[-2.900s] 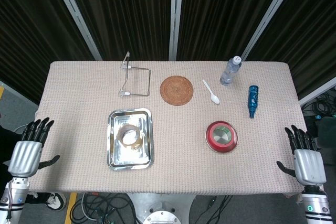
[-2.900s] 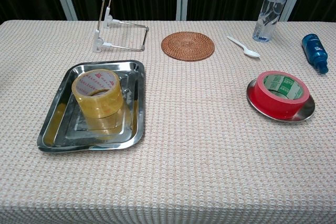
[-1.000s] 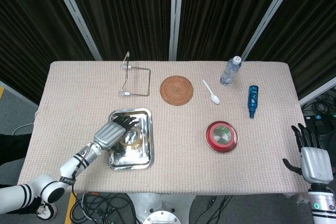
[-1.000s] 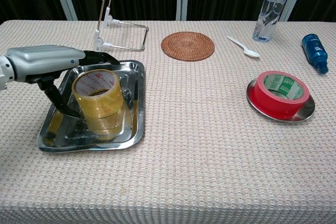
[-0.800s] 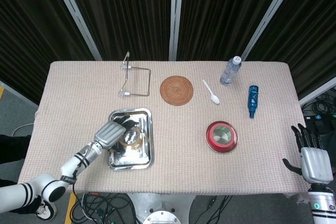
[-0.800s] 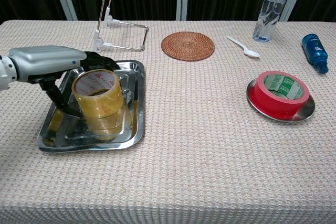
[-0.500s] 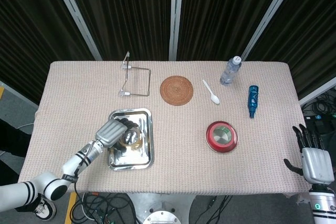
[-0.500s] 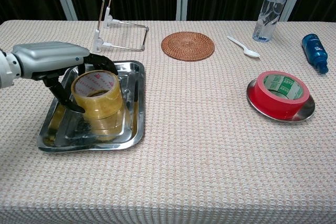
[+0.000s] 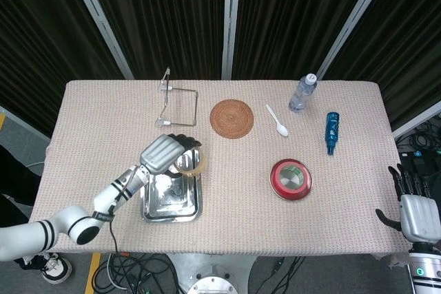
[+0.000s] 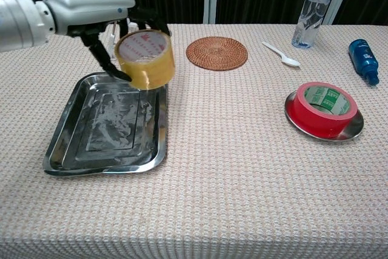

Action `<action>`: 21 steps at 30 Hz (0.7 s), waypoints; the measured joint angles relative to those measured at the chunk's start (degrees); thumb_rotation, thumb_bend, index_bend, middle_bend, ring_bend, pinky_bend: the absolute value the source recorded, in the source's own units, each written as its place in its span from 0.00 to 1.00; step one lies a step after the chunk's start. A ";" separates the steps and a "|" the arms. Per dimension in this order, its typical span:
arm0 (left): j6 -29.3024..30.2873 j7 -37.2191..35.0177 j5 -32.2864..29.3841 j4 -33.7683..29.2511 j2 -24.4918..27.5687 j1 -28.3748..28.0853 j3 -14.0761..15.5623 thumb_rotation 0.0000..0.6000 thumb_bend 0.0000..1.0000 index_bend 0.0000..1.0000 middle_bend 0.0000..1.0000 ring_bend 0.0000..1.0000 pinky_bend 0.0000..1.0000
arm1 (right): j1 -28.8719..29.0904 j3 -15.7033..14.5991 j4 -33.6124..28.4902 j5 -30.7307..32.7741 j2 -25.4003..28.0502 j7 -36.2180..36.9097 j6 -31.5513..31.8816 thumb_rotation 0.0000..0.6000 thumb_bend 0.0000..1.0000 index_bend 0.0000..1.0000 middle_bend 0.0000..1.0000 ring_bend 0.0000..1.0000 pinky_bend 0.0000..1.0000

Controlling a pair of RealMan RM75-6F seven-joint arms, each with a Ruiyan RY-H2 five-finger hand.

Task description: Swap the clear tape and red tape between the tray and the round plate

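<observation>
I have lifted the clear tape (image 10: 144, 59) out of the tray (image 10: 106, 127) with my left hand (image 10: 97, 13). It now hangs above the tray's far right corner. The tray is now empty.

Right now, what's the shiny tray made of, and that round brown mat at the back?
The tray looks like polished metal, probably stainless steel: it is silvery and mirrors the light. The round brown mat looks like woven rattan or wicker, with a matte finish and rings of weave spiralling out from its middle. I can't tell the exact fibre.
</observation>
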 measured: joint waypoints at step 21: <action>-5.19 -15.06 4.46 26.80 -19.05 -13.07 1.02 1.00 0.23 0.16 0.17 0.14 0.37 | -0.94 0.56 3.59 2.35 -0.34 4.29 -0.94 1.00 0.13 0.00 0.00 0.00 0.00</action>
